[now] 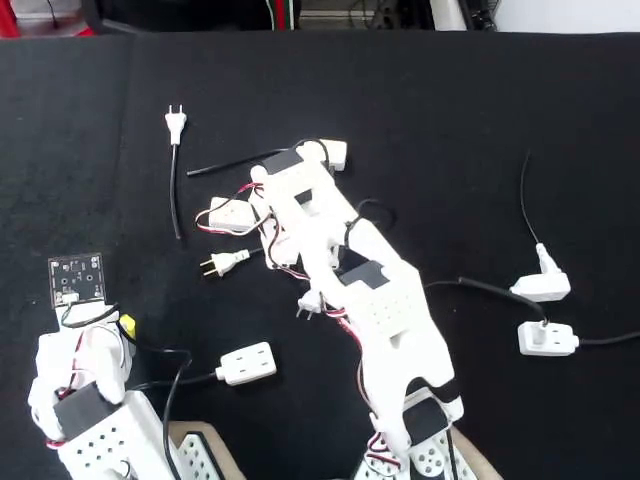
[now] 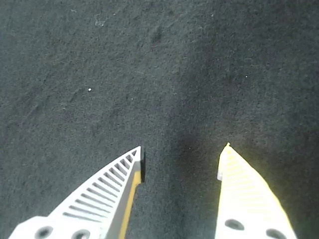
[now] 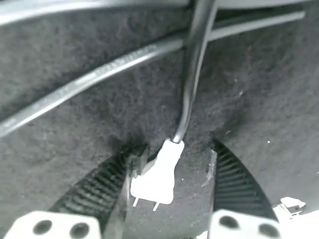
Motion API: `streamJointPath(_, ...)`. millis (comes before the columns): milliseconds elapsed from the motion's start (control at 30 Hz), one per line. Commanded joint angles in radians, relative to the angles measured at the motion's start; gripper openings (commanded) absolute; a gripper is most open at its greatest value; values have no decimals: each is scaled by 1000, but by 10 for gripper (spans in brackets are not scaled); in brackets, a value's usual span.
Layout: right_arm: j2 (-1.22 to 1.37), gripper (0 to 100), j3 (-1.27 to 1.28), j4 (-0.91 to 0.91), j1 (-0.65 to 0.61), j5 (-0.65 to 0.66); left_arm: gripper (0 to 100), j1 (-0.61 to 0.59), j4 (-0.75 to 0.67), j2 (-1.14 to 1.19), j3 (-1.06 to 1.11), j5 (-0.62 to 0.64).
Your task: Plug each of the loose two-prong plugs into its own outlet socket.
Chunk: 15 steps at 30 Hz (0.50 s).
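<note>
My right gripper (image 3: 178, 148) is open just above the black cloth. A white two-prong plug (image 3: 155, 180) lies between its fingers, touching neither, with its prongs toward the camera and its black cable (image 3: 192, 74) running away. In the high view the right arm (image 1: 385, 305) stretches across the middle of the table, and I cannot tell which plug it stands over. Loose plugs (image 1: 226, 263) lie at the far left (image 1: 175, 122), left of the arm and beside it (image 1: 310, 304). A white socket (image 1: 247, 363) lies near the left arm (image 1: 85, 400). My left gripper (image 2: 184, 147) is open over bare cloth.
On the right, two sockets (image 1: 543, 288) (image 1: 547, 338) each seem to have a cable entering them. Another white socket (image 1: 328, 153) peeks out past the right arm's far end. A small black square board (image 1: 77, 278) lies at the left. Two more cables (image 3: 99, 74) cross beyond the right gripper.
</note>
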Motion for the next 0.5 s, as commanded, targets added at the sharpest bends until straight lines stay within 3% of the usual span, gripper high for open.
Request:
streamJointPath(0, -4, 205, 30, 26, -51, -5, 245, 10, 5, -8, -4, -8)
streamJointPath(133, -5, 73, 22, 28, -55, 8, 245, 10, 5, -8, -4, -8)
streamJointPath(367, -22, 52, 18, 44, -18, 135, 245, 10, 5, -8, 2, -8)
streamJointPath(467, -94, 51, 24, 44, 29, 282, 245, 10, 5, -8, 2, -9)
